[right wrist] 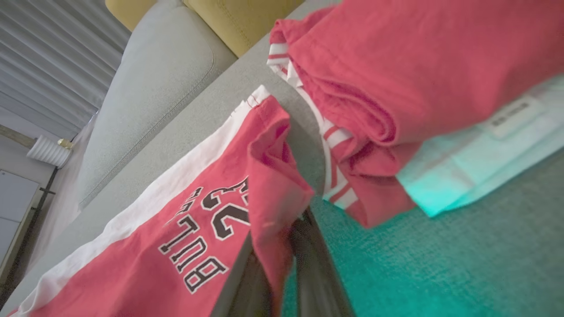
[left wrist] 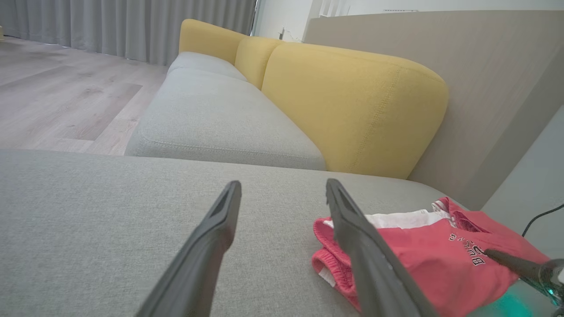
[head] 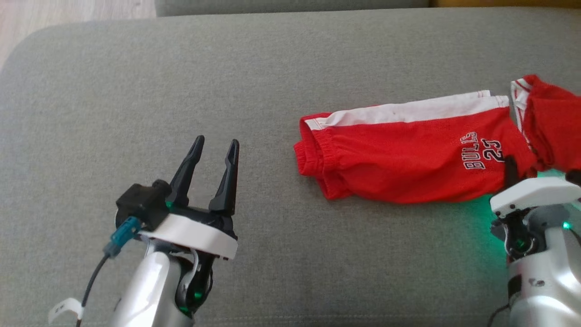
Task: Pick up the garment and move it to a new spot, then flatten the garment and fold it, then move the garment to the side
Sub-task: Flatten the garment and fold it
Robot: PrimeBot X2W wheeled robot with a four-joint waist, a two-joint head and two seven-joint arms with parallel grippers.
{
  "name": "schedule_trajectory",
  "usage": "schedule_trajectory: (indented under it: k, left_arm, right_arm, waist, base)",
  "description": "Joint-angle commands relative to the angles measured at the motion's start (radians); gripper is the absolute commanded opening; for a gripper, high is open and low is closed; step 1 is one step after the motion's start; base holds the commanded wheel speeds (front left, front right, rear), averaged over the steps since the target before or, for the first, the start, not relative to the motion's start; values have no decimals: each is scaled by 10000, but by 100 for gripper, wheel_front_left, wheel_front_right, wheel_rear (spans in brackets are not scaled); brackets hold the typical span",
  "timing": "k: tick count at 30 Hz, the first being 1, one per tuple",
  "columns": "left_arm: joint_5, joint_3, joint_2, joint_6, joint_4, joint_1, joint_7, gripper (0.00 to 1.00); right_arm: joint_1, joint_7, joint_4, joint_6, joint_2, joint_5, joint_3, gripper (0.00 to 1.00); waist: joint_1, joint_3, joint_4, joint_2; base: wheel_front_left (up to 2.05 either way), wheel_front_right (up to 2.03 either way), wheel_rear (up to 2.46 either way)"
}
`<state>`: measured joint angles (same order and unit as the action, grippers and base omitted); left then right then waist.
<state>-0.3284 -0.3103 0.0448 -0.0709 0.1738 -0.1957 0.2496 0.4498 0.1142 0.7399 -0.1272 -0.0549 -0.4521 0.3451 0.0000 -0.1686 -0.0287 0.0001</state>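
- The grey sofa cushion [head: 181, 81] spans the head view; the left wrist view shows a yellow backrest [left wrist: 352, 105] beyond it, towards 1 o'clock.
- The red basketball shorts [head: 408, 159] lie on the cushion at 3 o'clock in the head view. They are spread fairly flat and lengthwise, with the gathered elastic waistband [head: 313, 154] at their 9 o'clock end.
- A white side stripe [head: 408, 111] runs along the shorts' 12 o'clock edge. The fabric shows soft creases, and the leg hem at the 3 o'clock end is bunched and lifted.
- A second red garment [head: 553, 118] with white-striped trim lies folded just beside that hem, at 2 o'clock. In the right wrist view it rests on a pale folded cloth [right wrist: 484, 154].
- The left gripper [head: 217, 144] sits at 7 o'clock, its fingers spread wide with nothing between them, well apart from the shorts.
- The right gripper [right wrist: 277, 226], at 4 o'clock in the head view, is clenched on the shorts' bunched hem.
- "BULLS 23" lettering [head: 483, 152], black outlined in white, sits near the pinched hem.
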Motion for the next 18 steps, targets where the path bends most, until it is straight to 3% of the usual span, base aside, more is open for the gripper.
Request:
schedule_trajectory:
  k: [1,9,18]
  left_arm:
    - [38,312,55,-57,-250,-196,122,100]
    - [-129,296,55,-49,-66,-171,122,100]
    - [-146,483,55,-81,1,-34,122,100]
  right_arm:
    - [306,-116,-557,-35,21,127,-247,0]
    - [404,-968,-1365,-35,44,761,-1021,0]
    - [-15,-1358,-2259,-35,46,-295,-3612,0]
  waist:
    - [0,24,21,-1]
    - [0,169,-206,-1]
    - [0,386,-537,-1]
  base:
    - [0,0,0]
    - [0,0,0]
    - [0,0,0]
